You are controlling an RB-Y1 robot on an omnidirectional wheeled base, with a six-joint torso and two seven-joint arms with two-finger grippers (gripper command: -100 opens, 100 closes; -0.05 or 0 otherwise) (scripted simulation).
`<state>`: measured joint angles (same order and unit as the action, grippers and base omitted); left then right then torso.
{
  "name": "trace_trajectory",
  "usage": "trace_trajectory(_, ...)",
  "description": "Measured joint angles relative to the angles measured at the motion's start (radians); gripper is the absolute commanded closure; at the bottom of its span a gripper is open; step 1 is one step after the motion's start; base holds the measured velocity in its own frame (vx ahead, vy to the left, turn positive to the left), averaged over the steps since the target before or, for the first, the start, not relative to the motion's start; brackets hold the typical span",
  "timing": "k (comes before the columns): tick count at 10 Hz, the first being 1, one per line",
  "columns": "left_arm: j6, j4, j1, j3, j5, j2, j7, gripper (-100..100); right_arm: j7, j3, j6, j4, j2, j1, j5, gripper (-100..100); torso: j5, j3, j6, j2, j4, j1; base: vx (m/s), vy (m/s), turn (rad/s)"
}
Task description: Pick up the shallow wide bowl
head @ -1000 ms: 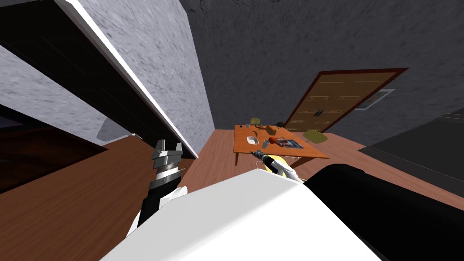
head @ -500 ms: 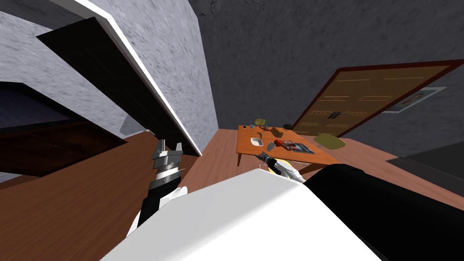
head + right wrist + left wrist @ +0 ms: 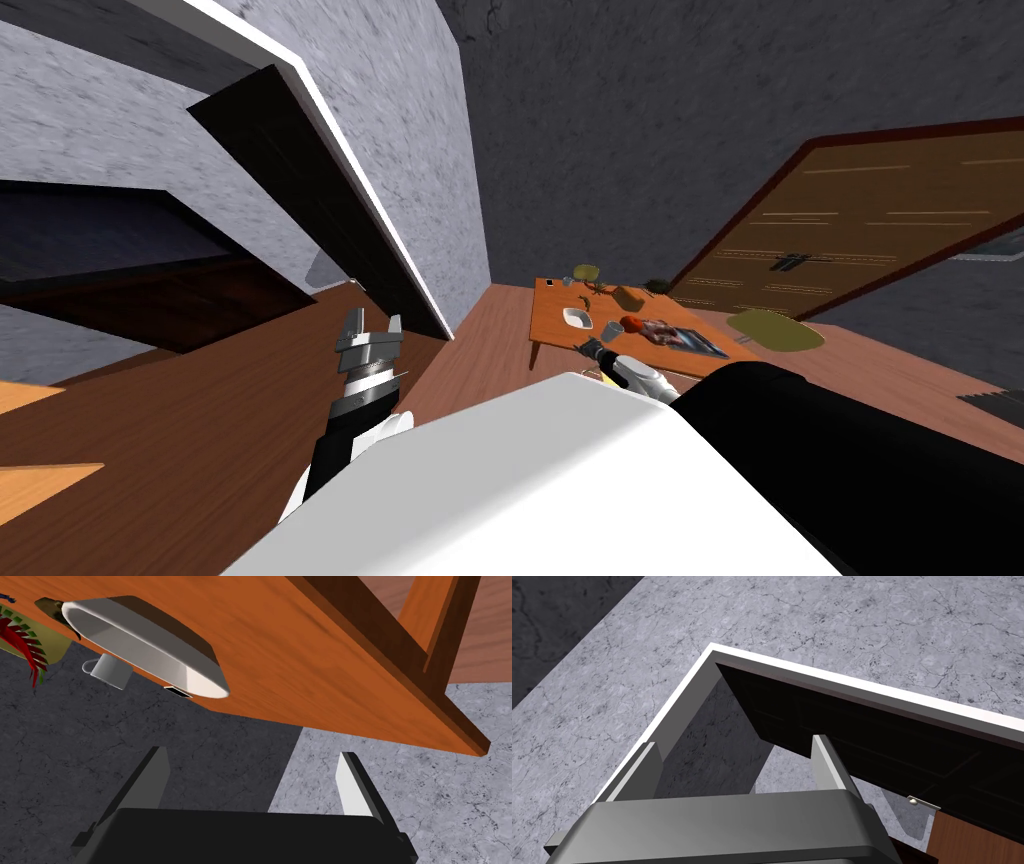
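Nearest, the left gripper (image 3: 372, 320) hangs over the wood floor (image 3: 180, 450) with its fingers apart and empty, pointing at a dark door (image 3: 872, 736) in a white frame. Further on, the right gripper (image 3: 252, 753) is also spread wide and holds nothing, stopped just short of the near edge of the orange table (image 3: 549, 300). The white bowl (image 3: 150, 646) sits upright on that table close to the edge, apart from both fingers, with a grey mug (image 3: 107, 671) just beyond it and a brown door (image 3: 850, 230) far behind.
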<state>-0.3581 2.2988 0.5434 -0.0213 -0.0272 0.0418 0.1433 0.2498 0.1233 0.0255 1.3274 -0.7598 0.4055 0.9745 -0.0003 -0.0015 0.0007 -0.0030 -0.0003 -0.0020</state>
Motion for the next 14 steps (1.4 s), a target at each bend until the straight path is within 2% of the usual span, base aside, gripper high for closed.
trace_trajectory(2, 0.0, 0.0, 0.0, 0.0, 0.0, 0.0, 0.0, 0, 0.042, -0.009, 0.003, -0.093, 0.005, -0.028, 0.047, -100, 0.0, 0.0, 0.0, 0.0, 0.0, 0.0, 0.053, 0.0, 0.27)
trace_trajectory(4, 0.0, 0.0, 0.0, 0.0, 0.0, 0.0, 0.0, 0, 0.086, 0.003, -0.04, -0.146, -0.03, -0.013, 0.102, -100, 0.0, -0.001, 0.0, -0.002, 0.0, -0.001, 0.067, -0.018, 0.174)
trace_trajectory(7, 0.0, 0.0, 0.0, 0.0, 0.0, 0.0, 0.0, 0, 0.123, 0.017, -0.076, -0.191, -0.059, -0.006, 0.133, -100, 0.0, 0.0, 0.001, 0.0, 0.0, 0.0, 0.034, -0.01, 0.085)
trace_trajectory(10, 0.0, 0.0, 0.0, 0.0, 0.0, 0.0, 0.0, 0, 0.157, -0.004, -0.075, -0.248, -0.047, -0.013, 0.176, -100, 0.0, 0.0, 0.001, 0.001, 0.0, 0.0, 0.035, -0.008, 0.123)
trace_trajectory(11, 0.0, 0.0, 0.0, 0.0, 0.0, 0.0, 0.0, 0, 0.161, 0.056, -0.115, -0.246, -0.085, -0.008, 0.147, -100, 0.0, 0.0, 0.001, 0.0, 0.0, 0.0, 0.041, -0.018, 0.098)
trace_trajectory(12, 0.0, 0.0, 0.0, 0.0, 0.0, 0.0, 0.0, 0, 0.174, 0.044, -0.117, -0.271, -0.073, -0.015, 0.164, -100, 0.0, 0.0, 0.001, 0.0, 0.0, 0.0, 0.017, -0.01, 0.025)
trace_trajectory(13, 0.0, 0.0, 0.0, 0.0, 0.0, 0.0, 0.0, 0, 0.185, 0.008, -0.094, -0.292, -0.052, -0.02, 0.198, -100, 0.0, 0.001, 0.001, 0.001, 0.0, 0.0, 0.034, -0.012, 0.148)
trace_trajectory(14, 0.0, 0.0, 0.0, 0.0, 0.0, 0.0, 0.0, 0, 0.199, 0.023, -0.105, -0.304, -0.06, -0.018, 0.197, -100, 0.0, 0.0, 0.0, 0.001, 0.0, 0.0, 0.035, -0.017, 0.084)
